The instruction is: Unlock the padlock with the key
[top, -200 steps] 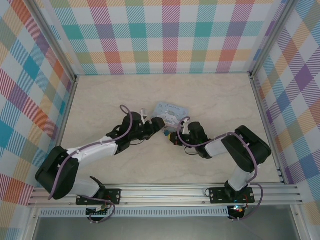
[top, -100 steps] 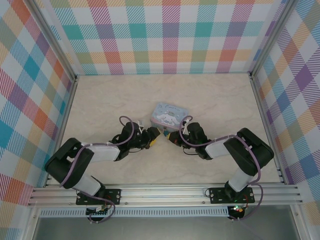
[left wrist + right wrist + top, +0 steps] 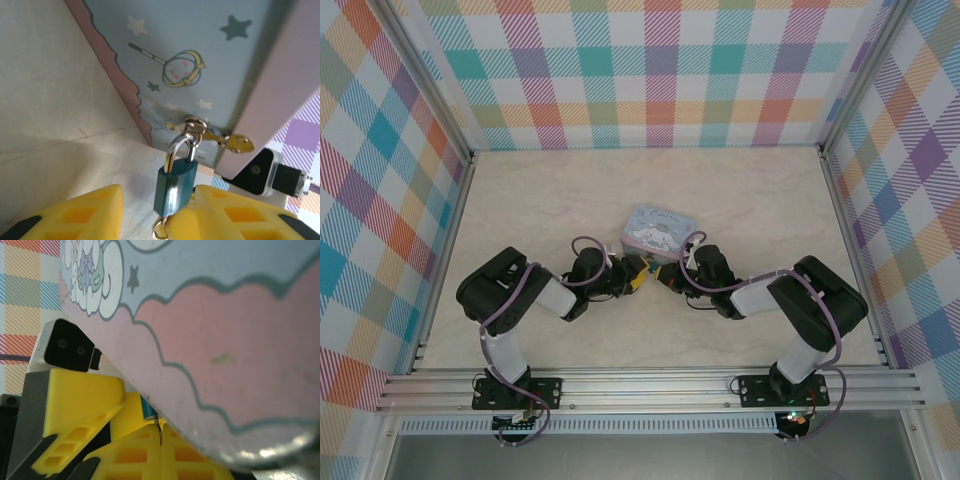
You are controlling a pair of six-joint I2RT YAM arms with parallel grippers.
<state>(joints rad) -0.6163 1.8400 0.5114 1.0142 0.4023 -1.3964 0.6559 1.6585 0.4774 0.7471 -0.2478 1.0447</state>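
Fingers (image 3: 75, 217) of the left gripper (image 3: 157, 195) are spread and straddle the padlock (image 3: 174, 189). One yellow pad touches the side of the body, and the other stands off with a clear gap, so there is no pinch. The padlock has a blue body and hangs roughly upright, its silver shackle (image 3: 176, 147) looped through the staple (image 3: 194, 122) on the front of the cartoon tin (image 3: 200, 60). A brass latch tab (image 3: 236, 144) sits just beside the staple. A small silver bit shows under the padlock at the frame edge, and I can't tell what it is. In the right wrist view the right gripper (image 3: 159, 437) has its yellow fingers (image 3: 125, 457) pressed together on a thin dark sliver, the key (image 3: 159, 431). The key's tip points up at the padlock's bottom, and a bit of the padlock's blue shows just beside it. From the top camera both grippers meet at the tin's near edge, the left gripper (image 3: 632, 275) and right gripper (image 3: 665, 278) nearly tip to tip. The tin (image 3: 658, 228) sits about mid-table on the pale marbled table (image 3: 540, 200).
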